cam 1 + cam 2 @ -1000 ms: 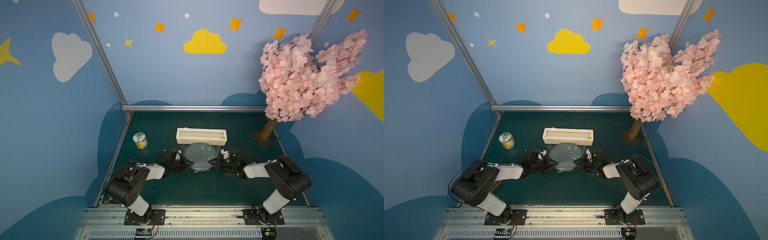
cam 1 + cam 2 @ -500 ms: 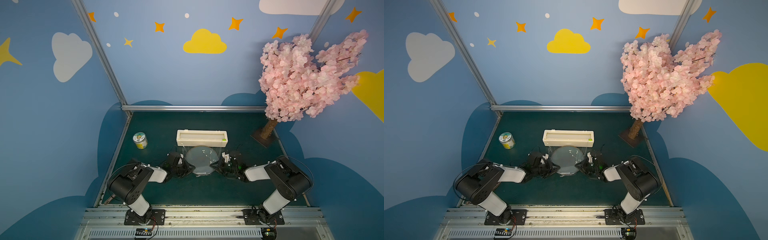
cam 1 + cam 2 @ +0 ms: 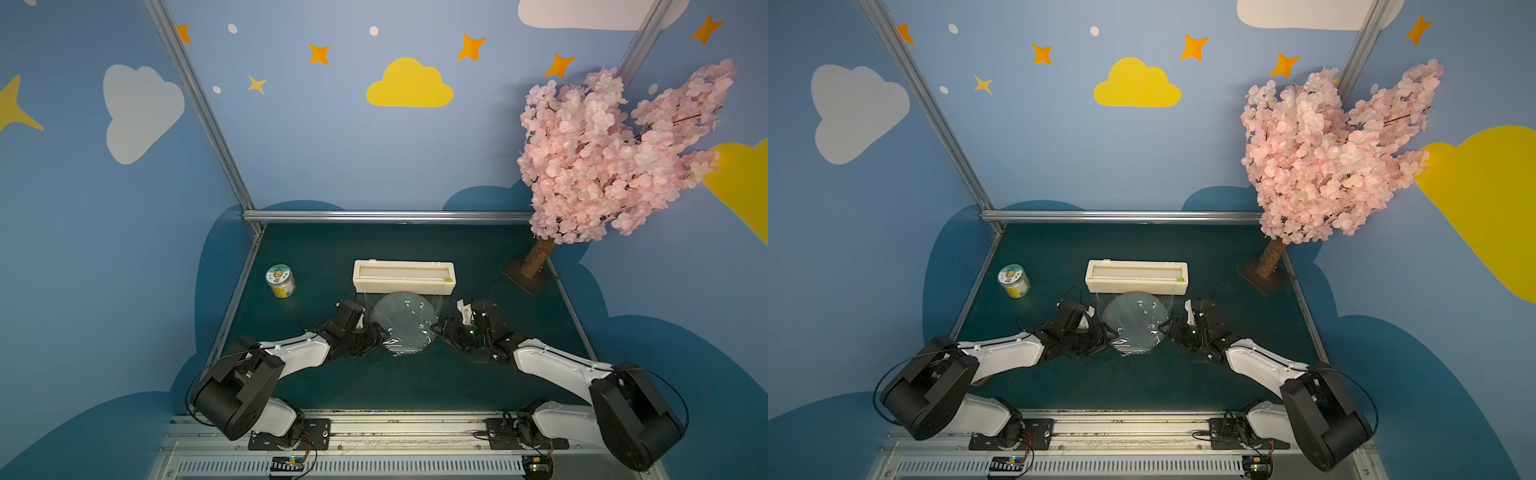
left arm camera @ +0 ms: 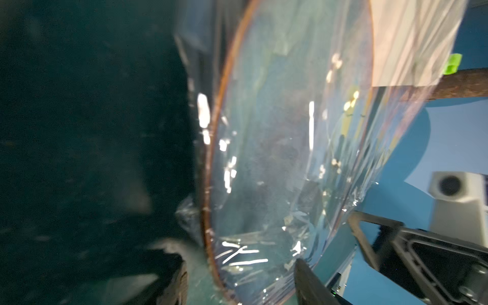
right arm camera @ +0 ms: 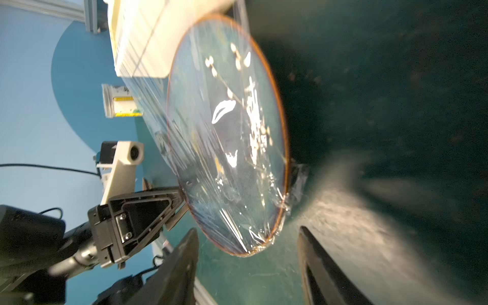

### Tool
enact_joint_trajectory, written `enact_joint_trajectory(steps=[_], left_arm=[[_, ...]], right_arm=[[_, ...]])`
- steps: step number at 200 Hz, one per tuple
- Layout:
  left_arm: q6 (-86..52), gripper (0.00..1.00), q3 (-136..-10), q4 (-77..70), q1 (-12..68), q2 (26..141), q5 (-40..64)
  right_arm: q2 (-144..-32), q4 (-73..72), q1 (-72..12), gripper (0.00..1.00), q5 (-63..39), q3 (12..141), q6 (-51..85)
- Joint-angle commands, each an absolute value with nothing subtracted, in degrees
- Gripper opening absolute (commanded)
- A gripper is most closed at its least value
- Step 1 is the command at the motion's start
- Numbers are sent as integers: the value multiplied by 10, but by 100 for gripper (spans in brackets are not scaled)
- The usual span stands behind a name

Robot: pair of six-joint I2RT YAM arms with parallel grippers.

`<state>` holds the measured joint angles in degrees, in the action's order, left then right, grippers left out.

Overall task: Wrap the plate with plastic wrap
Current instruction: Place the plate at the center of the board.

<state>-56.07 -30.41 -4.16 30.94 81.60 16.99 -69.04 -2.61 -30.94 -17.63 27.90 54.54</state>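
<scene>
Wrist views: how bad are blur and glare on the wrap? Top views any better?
Left wrist view: table and plate rim smeared, white glare streaks on the plastic wrap. Right wrist view: the plate's blossom pattern is readable, glare patches on the film, table beyond it smeared. Both top views: sharp, but the wrap shows only as faint glints.

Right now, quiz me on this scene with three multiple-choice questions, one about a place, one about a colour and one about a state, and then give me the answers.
1. Relative to the plate, the cream box sits: A, on top of it; B, beyond it, toward the back wall; C, on its near side.
2. The tree's blossoms are: A, pink; B, white; C, yellow.
3. The right gripper is: A, shut on the plate; B, shut on the cream box; C, open.

B: both top views show the cream box past the plate's far edge.
A: the petals show pink.
C: the right wrist view shows its fingers wide apart, clamping nothing.
</scene>
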Motion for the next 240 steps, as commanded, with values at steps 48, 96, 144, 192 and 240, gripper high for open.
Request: enact_joint_trajectory(steps=[48,96,144,192,240], left_arm=[[-439,69,-436,114,189,781,166],[-416,67,-538,104,115,893,278],[-402,61,-526,111,104,921,274],[-422,50,-462,57,106,919,289],[-443,45,-454,15,118,952,312]], right_arm=[[-701,43,-202,74,-124,381,423],[-889,78,-196,50,-315,530,372],[-863,64,-236,29,-291,440,342],[-807,93,-271,29,-236,369,310],[-838,72,-271,27,-235,382,310]])
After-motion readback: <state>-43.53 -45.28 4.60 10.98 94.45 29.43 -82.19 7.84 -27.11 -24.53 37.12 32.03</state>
